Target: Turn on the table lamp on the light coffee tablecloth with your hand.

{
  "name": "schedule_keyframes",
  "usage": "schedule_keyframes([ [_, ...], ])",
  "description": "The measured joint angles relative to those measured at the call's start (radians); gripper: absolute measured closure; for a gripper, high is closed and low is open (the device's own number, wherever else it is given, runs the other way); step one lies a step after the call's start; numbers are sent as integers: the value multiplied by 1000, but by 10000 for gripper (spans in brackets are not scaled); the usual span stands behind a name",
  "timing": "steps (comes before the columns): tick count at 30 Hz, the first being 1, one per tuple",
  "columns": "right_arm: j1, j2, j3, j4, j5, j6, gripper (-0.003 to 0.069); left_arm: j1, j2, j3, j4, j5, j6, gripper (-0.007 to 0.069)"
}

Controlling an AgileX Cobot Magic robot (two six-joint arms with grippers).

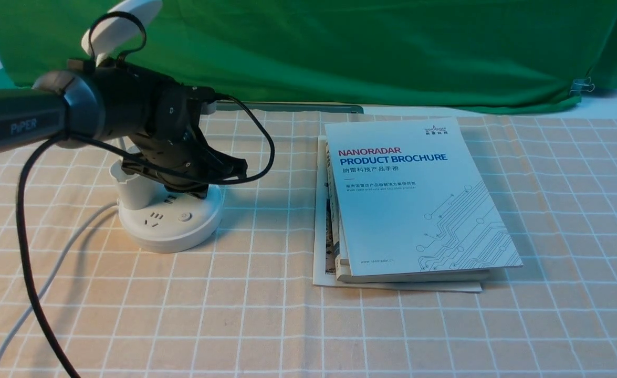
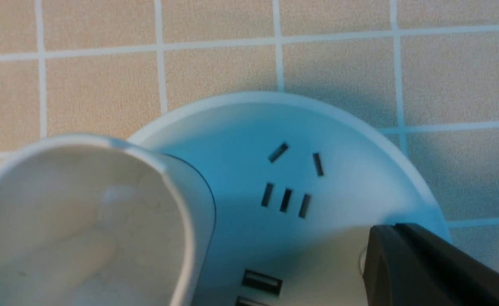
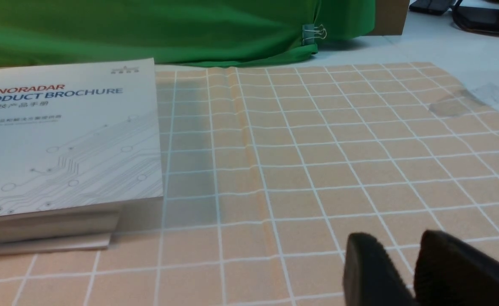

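Note:
The white table lamp point(image 1: 169, 223) stands on the light coffee tablecloth point(image 1: 266, 315) at the left, its disc head point(image 1: 124, 21) up behind my left arm. My left gripper point(image 1: 198, 190), the hand, hangs shut low over the round base, beside the cup holder point(image 1: 129, 189). In the left wrist view the closed fingers point(image 2: 402, 263) cover most of a round button whose edge point(image 2: 361, 259) just shows, near the socket slots point(image 2: 291, 187); contact cannot be judged. My right gripper point(image 3: 396, 244) is raised over bare cloth, open by a narrow gap, holding nothing.
A stack of brochures point(image 1: 413, 199) lies on the cloth right of the lamp. The lamp's white cord point(image 1: 51, 273) and my arm's black cable point(image 1: 24, 252) trail toward the front left. A green backdrop point(image 1: 366, 47) hangs along the far edge.

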Motion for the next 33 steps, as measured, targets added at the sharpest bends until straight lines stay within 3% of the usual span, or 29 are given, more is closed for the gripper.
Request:
schedule_keyframes([
  [14, 0, 0, 0, 0, 0, 0, 421, -9, -31, -4, -57, 45, 37, 623],
  [20, 0, 0, 0, 0, 0, 0, 421, -56, -250, 91, -254, 118, 192, 623],
  [26, 0, 0, 0, 0, 0, 0, 421, -115, -638, 375, -445, 63, 331, 623],
  [33, 0, 0, 0, 0, 0, 0, 421, -121, -1082, 603, -441, -174, 406, 623],
])
